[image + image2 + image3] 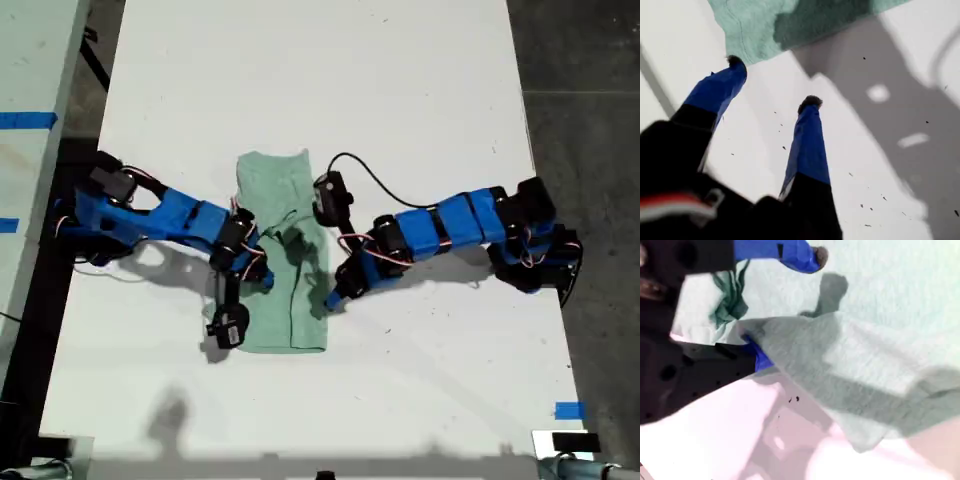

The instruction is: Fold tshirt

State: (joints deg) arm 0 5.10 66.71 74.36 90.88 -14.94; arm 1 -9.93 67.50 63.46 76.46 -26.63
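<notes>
The pale mint-green tshirt lies as a narrow lengthwise strip in the middle of the white table, with a raised fold near its centre. My first gripper comes from the exterior view's right. It is open over bare table just beside the shirt's edge, and nothing is between its blue fingers. My second gripper reaches in from the exterior view's left onto the shirt. Its jaws stand apart, and cloth is draped over one finger.
A second table with blue tape stands at the exterior view's left. Dark floor lies past the table's edge at the exterior view's right. A blue tape mark sits near the table's front corner on that side.
</notes>
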